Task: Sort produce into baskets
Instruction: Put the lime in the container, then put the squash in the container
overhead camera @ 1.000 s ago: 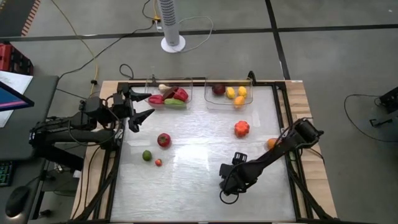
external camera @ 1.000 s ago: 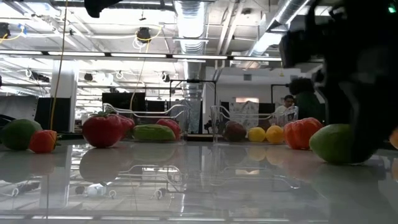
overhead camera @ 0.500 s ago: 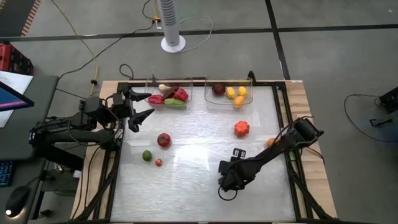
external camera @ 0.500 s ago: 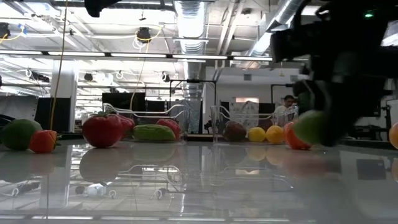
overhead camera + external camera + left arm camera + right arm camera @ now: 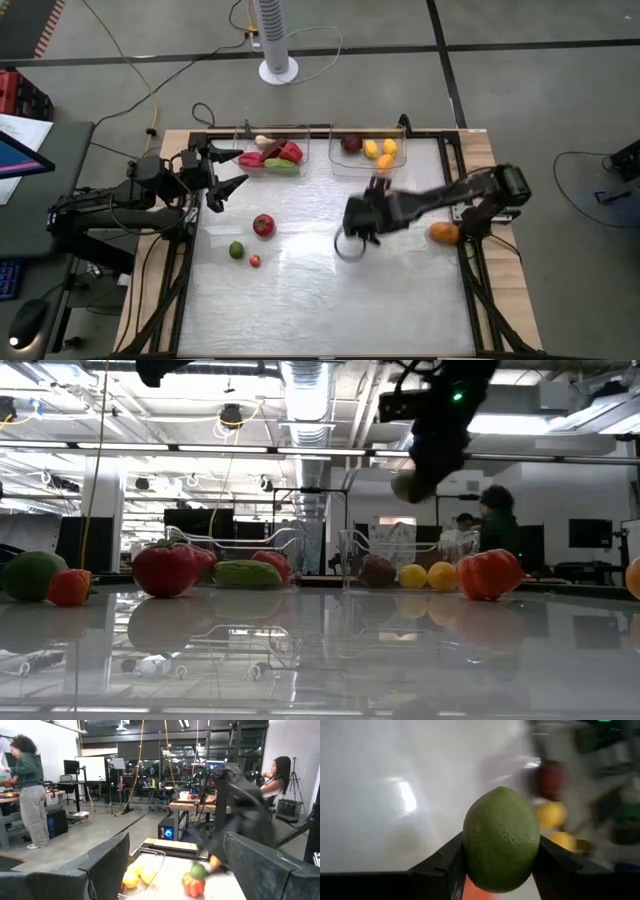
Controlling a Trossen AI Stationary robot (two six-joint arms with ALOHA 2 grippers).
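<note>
The pale glossy rectangular table (image 5: 300, 300) lies bare along its near edge, and the two clear plastic rectangular bins, the left bin (image 5: 272, 150) and the right bin (image 5: 368, 150), sit against its far edge. The right gripper (image 5: 501, 851) hangs high over mid-table, fingers pinching a round green lime (image 5: 501, 839) well clear of the surface, with the right bin beyond its fingertips. The left gripper (image 5: 235, 170) waits at the left edge beside the left bin, fingers (image 5: 107, 865) spread.
</note>
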